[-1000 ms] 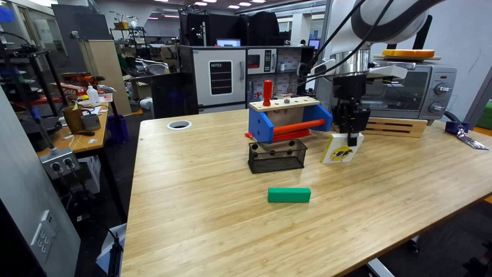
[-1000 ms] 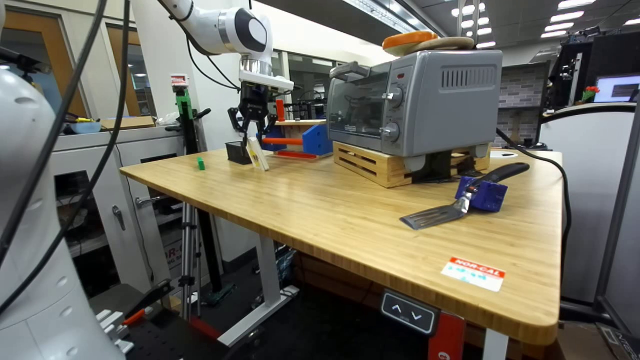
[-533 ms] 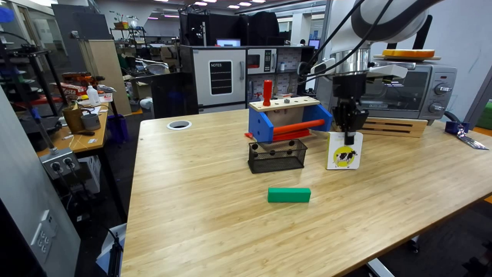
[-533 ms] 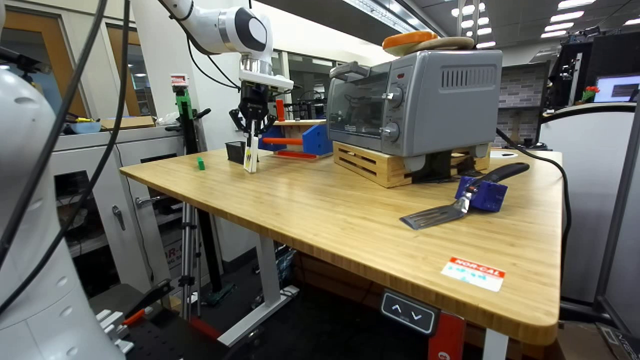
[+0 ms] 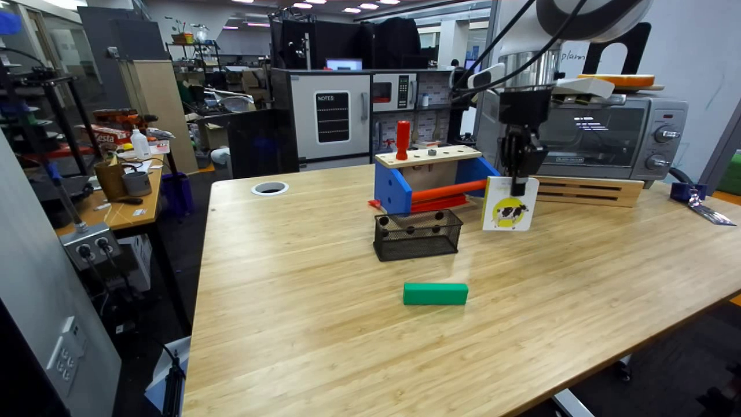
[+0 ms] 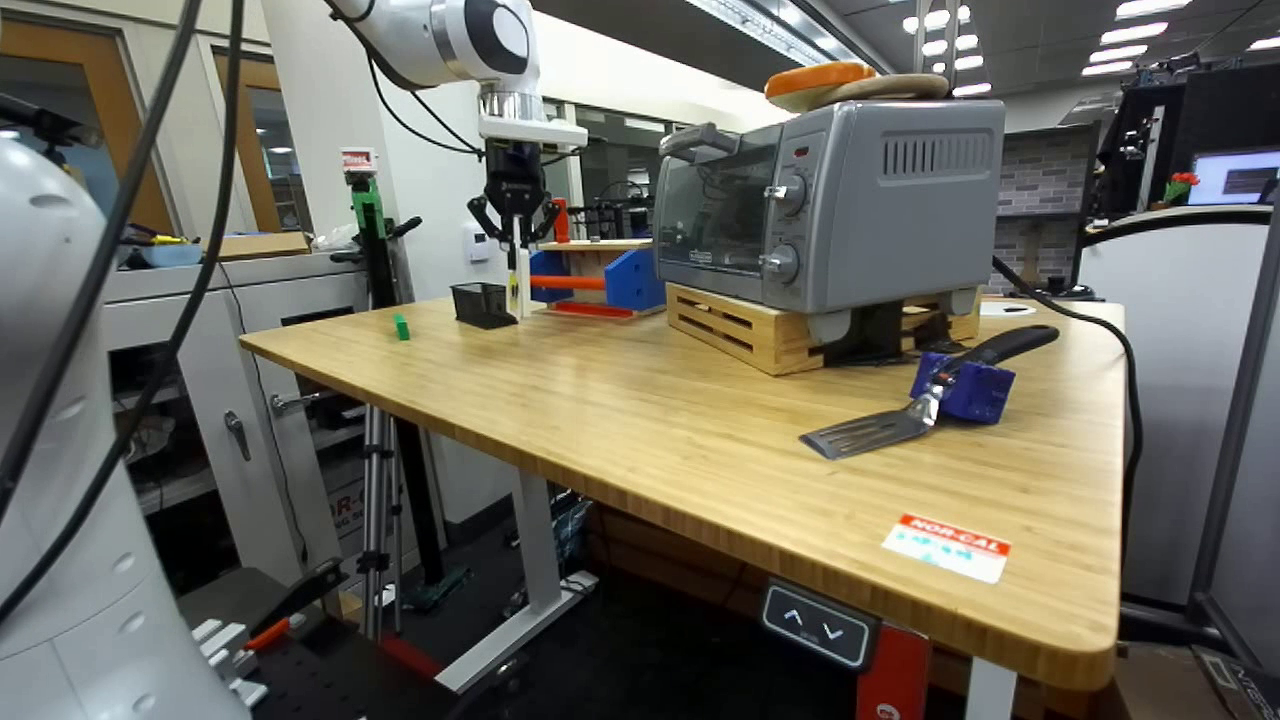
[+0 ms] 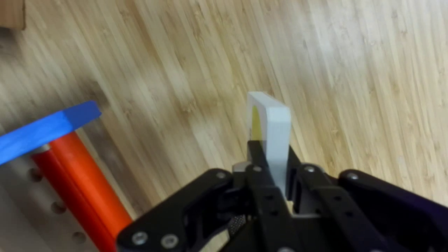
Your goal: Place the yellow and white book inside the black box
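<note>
In an exterior view, the camera looks from above down across the tabletop (image 5: 289,336), toward its far edge. In an exterior view, the camera stands outside the long edge, near the corner with the sticker (image 6: 948,548), little above the tabletop, facing slantwise across. Both exterior views contain the oven (image 6: 890,210), the box (image 5: 418,248) and the book (image 5: 509,208). The wrist view looks down from close above the book, and shares it and the bench (image 7: 85,180) with them.

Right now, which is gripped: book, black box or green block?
The book: the gripper clamps it, while the black box and green block rest on the table.
</note>
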Robot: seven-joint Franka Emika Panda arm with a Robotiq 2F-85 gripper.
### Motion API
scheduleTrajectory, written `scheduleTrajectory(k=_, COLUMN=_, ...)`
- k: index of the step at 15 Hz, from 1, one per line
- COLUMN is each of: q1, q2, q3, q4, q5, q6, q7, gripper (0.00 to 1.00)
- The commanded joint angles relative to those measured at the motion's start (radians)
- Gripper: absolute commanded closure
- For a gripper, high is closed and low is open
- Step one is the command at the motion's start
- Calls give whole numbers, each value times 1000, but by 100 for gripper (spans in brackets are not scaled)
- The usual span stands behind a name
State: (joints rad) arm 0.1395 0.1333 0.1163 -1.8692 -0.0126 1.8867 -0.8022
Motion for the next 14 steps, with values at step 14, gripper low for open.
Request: scheduleTrajectory(k=14, q1=19, q2=-47, q3=45, q4=23, q5=-124, q6=95, q7=76, gripper=96)
